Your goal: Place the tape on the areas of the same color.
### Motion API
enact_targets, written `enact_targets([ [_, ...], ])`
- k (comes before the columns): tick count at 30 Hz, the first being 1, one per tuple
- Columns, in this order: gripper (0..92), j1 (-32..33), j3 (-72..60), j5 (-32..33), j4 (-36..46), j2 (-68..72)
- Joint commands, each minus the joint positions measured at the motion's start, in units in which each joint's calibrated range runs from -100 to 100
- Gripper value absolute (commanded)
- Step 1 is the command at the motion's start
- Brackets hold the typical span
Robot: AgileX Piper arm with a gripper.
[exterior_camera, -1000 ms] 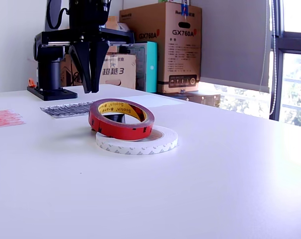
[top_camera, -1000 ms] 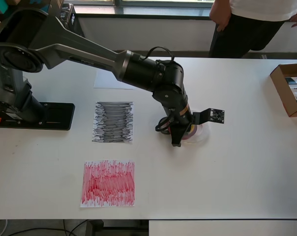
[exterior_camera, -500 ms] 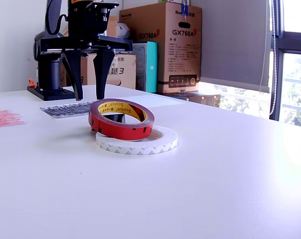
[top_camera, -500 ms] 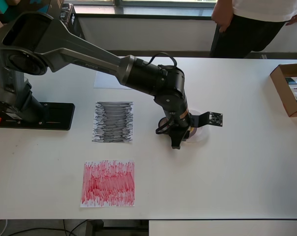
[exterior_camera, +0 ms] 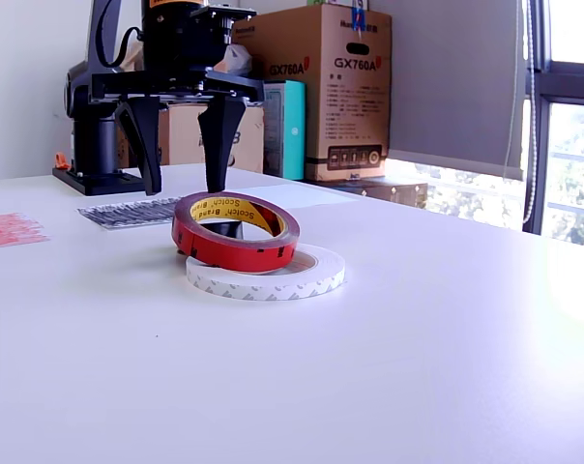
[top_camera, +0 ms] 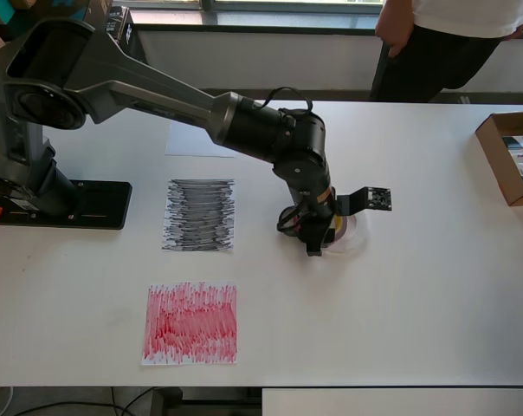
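You were lining up on the stacked tapes near the table's middle. The red tape roll [exterior_camera: 235, 230] lay tilted, its near edge resting on the white tape ring [exterior_camera: 269, 274] and a small black roll [exterior_camera: 226, 229] barely showing through its hole. To do this well, you needed to lower with one finger inside the red roll's yellowish core and one outside its wall, then lift straight up so the white ring stayed put. The gripper [exterior_camera: 183, 184] hung just behind the red roll, jaws spread wide, grasping and touching nothing. The red scribbled sheet [top_camera: 191, 322] lay well apart, beyond the black scribbled sheet [top_camera: 199, 215].
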Motion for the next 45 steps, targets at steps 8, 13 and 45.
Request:
enact_targets([
  [8,65.3,-0.26,-0.05,1.17,-0.42,0.76],
  [13,65.3,-0.74,-0.23,1.25,-0.42,3.57],
  [45,0.0,-0.66,-1.68,4.44,0.35,-1.95],
])
